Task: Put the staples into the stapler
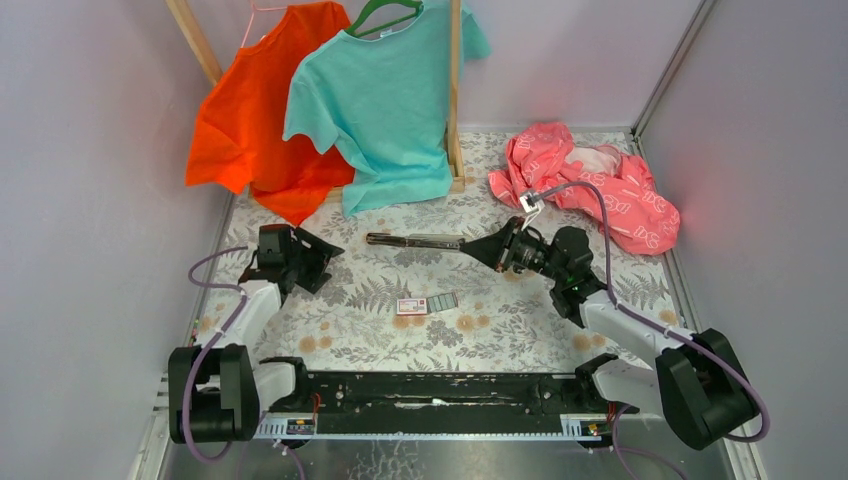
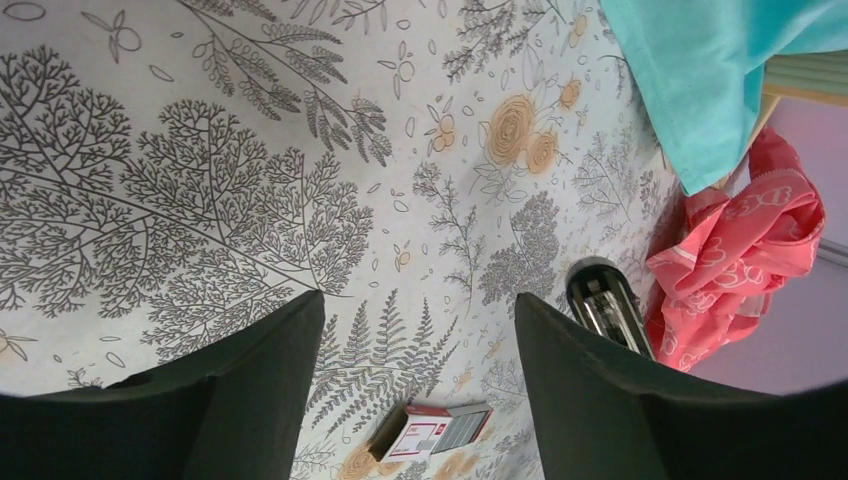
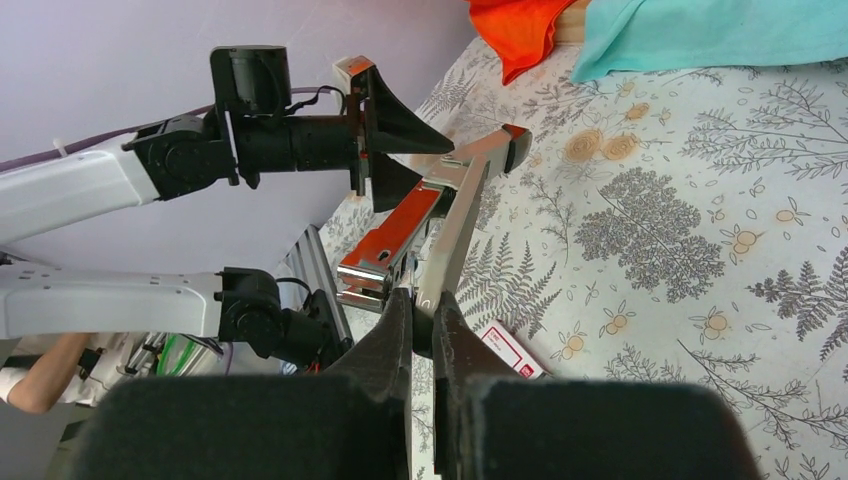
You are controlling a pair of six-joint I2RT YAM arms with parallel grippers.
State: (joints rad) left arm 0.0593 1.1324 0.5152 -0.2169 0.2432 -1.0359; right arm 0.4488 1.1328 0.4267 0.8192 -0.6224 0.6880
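Observation:
The stapler (image 1: 415, 240) is held up stretched open above the middle of the flowered table; it also shows in the right wrist view (image 3: 455, 215). My right gripper (image 1: 503, 248) is shut on its right end, the fingers (image 3: 400, 330) pinching it. My left gripper (image 1: 312, 262) stands open a little left of the stapler's free tip (image 2: 603, 300), with nothing between its fingers (image 2: 250, 390). The staples (image 1: 425, 304), a small red and white box with grey strips showing, lie flat nearer the arm bases. The box also shows in the left wrist view (image 2: 435, 430) and the right wrist view (image 3: 510, 348).
An orange shirt (image 1: 250, 120) and a teal shirt (image 1: 385, 100) hang from a wooden rack at the back left. A pink cloth (image 1: 600, 185) lies heaped at the back right. Lilac walls close in the table on three sides.

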